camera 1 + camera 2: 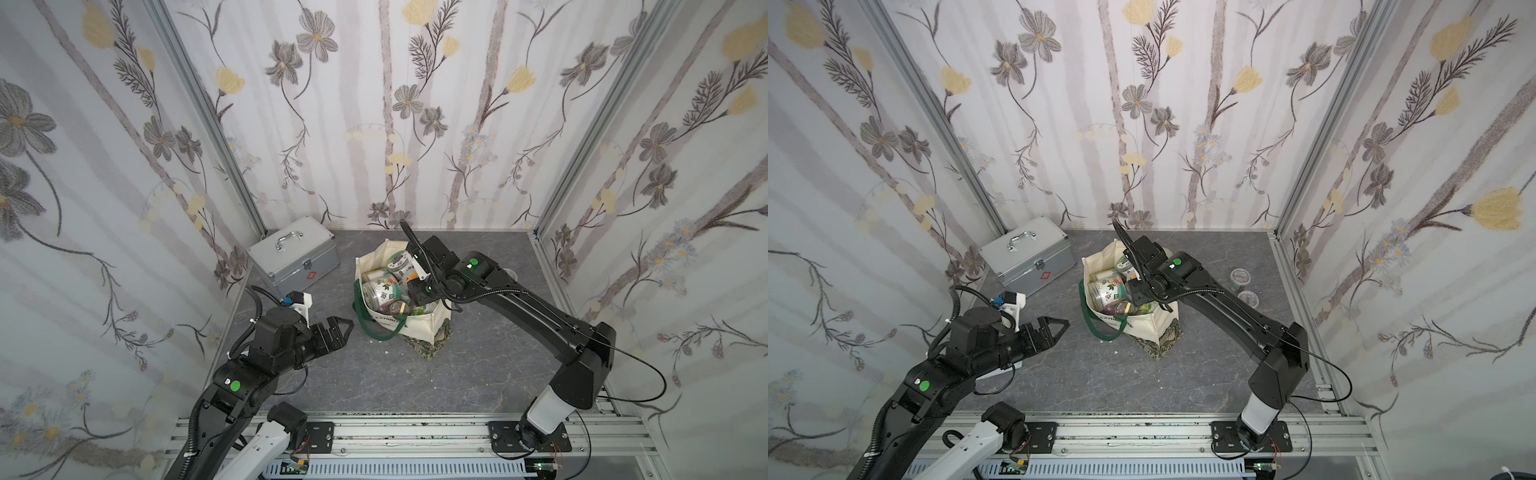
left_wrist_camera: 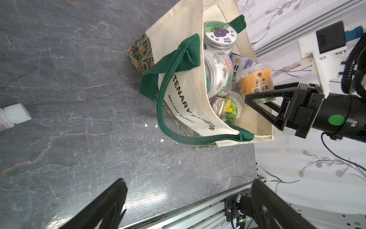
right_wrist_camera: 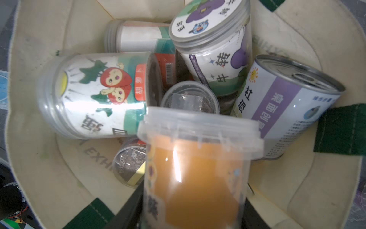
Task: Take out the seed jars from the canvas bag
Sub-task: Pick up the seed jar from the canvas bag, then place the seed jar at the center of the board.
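Note:
The canvas bag [image 1: 419,322] [image 1: 1142,324] stands open mid-table, cream with dark green handles, packed with seed jars. My right gripper [image 2: 256,100] [image 3: 194,208] is over the bag's mouth, shut on an orange-labelled jar [image 2: 256,79] [image 3: 196,174] with a clear lid, held above the others. Below it lie a strawberry-label jar [image 3: 95,95], a purple-label jar [image 3: 210,45], a tin with a purple label [image 3: 287,111] and small clear jars. Two short clear jars [image 1: 1239,277] sit on the table to the right of the bag. My left gripper [image 1: 345,328] [image 2: 189,180] hovers open and empty to the left of the bag.
A silver metal case [image 1: 295,253] stands at the back left corner. A small white-capped bottle [image 2: 15,115] lies on the dark slate tabletop. An aluminium rail [image 1: 415,432] runs along the front edge, and papered walls close in the other three sides.

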Robot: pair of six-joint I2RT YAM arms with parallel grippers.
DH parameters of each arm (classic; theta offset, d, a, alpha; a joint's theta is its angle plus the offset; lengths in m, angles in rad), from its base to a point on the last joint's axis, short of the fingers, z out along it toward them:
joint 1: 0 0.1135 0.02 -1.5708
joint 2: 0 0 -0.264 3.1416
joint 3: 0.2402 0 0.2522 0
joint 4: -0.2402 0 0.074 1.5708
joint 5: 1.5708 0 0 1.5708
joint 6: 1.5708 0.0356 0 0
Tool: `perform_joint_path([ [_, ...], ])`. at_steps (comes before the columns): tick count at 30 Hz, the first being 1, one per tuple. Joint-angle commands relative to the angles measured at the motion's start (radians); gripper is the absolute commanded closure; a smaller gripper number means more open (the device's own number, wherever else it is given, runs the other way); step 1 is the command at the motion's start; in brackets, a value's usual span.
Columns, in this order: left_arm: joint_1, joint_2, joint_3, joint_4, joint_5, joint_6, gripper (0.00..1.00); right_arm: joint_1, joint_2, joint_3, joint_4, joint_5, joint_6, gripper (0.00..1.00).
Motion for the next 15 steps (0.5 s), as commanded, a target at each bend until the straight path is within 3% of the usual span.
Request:
perform_joint_path([
  [1, 0.001, 0.016, 0.021, -0.006, -0.020, 0.027, 0.00, 0.012, -0.056, -0.048, 0.182, -0.021, -0.044, 0.50],
  [6, 0.001, 0.087, 0.061, 0.064, 0.009, 0.051, 0.00, 0.029, -0.161, -0.181, 0.370, -0.024, -0.053, 0.50],
  [11, -0.003, 0.200, 0.107, 0.165, 0.109, 0.033, 0.00, 0.040, -0.286, -0.327, 0.527, -0.046, -0.045, 0.50],
  [15, -0.052, 0.295, 0.168, 0.222, 0.158, 0.031, 0.00, 0.049, -0.399, -0.466, 0.642, -0.062, -0.047, 0.49],
])
